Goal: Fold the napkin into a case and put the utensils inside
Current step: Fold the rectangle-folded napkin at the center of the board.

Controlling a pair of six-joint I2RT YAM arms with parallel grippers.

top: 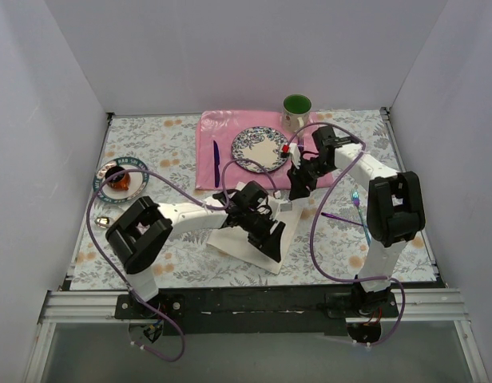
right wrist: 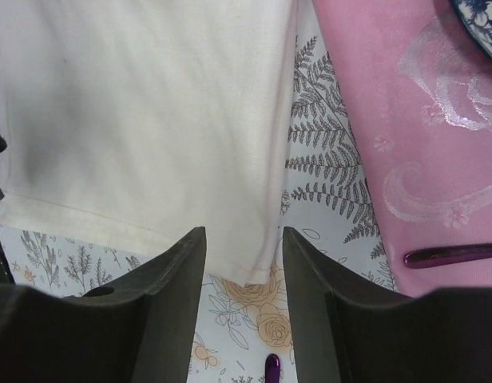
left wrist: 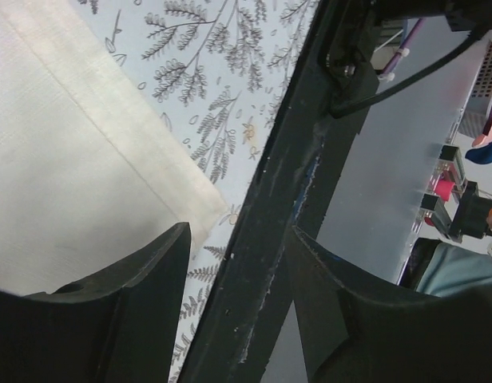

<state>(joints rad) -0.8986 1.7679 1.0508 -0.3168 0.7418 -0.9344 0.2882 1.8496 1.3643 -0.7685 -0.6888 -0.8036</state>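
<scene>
The right gripper (right wrist: 244, 233) and the left gripper (left wrist: 238, 231) stand half apart, holding nothing. The napkin (right wrist: 150, 120) lies flat just ahead of the right one (its corner before the gap) and ahead-left of the left one.

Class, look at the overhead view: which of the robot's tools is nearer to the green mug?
Right. The right tool hangs over the far corner of the napkin, below the mug; the left tool sits nearer the front edge of the table.

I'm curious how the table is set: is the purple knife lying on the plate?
No, the knife lies on the pink placemat, beside the plate.
</scene>
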